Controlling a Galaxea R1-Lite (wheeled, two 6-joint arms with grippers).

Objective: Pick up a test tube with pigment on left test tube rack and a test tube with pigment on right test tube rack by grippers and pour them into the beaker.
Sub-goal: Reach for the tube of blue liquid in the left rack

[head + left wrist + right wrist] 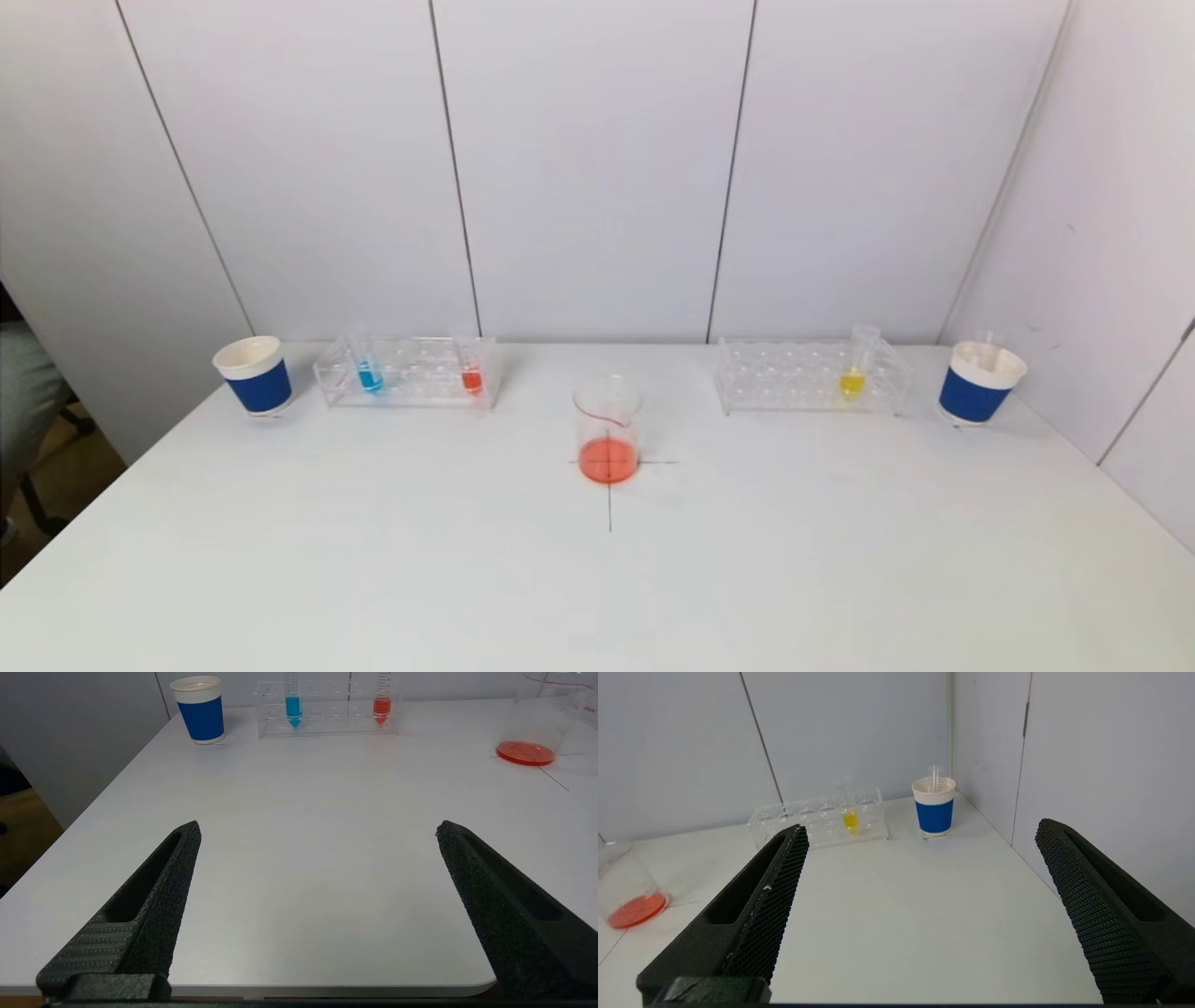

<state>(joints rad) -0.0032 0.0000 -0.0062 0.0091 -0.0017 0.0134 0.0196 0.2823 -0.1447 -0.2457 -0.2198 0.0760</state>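
The clear left rack (407, 372) (327, 709) at the back left holds a blue-pigment tube (368, 369) (293, 704) and a red-pigment tube (471, 371) (381, 703). On the back right, the right rack (810, 377) (817, 819) carries one yellow-pigment tube (854, 369) (850, 817). A glass beaker (608, 431) (537, 723) (623, 891) with orange-red liquid stands on a cross mark mid-table. My left gripper (317, 828) and right gripper (922, 830) are both open and empty, held well above the table. Neither shows in the head view.
A blue-and-white paper cup (255, 375) (200, 710) stands left of the left rack. Another cup (977, 383) (934, 806) right of the right rack holds an empty clear tube. White wall panels close the back and right side. The white table (373, 560) ends at the left.
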